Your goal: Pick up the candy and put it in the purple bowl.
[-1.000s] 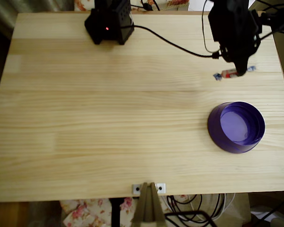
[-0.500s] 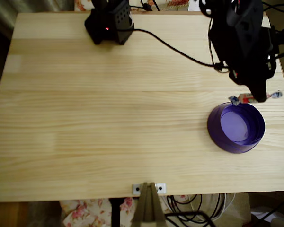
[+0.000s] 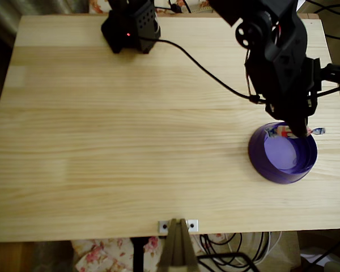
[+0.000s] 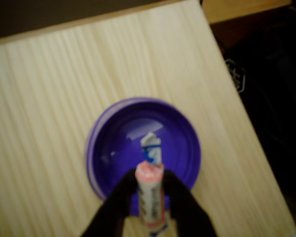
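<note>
Your gripper (image 4: pixel 150 197), clamped on the candy (image 4: pixel 150 192), has carried it from the bare table to above the purple bowl (image 4: pixel 185 133), ready for release.

My gripper (image 3: pixel 299 131) pinches the candy (image 3: pixel 283 133) above the far rim of the purple bowl (image 3: pixel 258 156) on the wooden table (image 3: pixel 130 141). A black cable (image 3: pixel 204 68) crosses the table behind.

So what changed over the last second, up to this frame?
The gripper, shut on the candy throughout, carried it down the overhead view from the bare table above the purple bowl to a spot over the bowl's upper rim; in the wrist view the candy hangs over the bowl's inside. Nothing was let go. The bowl and the black box kept their places.
</note>
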Tool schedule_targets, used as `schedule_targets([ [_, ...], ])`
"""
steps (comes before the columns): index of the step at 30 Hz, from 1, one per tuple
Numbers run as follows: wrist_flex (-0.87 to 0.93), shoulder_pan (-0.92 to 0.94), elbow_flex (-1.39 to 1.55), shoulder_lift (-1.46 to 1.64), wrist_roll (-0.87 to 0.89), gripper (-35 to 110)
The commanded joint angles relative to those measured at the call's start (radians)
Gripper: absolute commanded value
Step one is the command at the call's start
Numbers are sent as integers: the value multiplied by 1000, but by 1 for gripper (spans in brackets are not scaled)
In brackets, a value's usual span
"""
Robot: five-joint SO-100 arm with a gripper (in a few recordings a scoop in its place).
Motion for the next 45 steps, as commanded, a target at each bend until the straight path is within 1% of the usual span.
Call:
schedule_targets([
  [1, -43, -21, -118, 23, -14, 2],
  [6, -35, -26, -163, -17, -21, 4],
  [21, -84, -41, -147, -6, -48, 12],
  [24, -63, -41, -169, -20, -37, 11],
  [28, -80, -41, -147, -14, -25, 9],
  [31, -95, -43, -127, 2, -8, -1],
  [34, -72, -40, -114, 23, 21, -1],
  [41, -83, -18, 74, 176, 77, -1],
  [45, -23, 0, 120, 219, 84, -1],
])
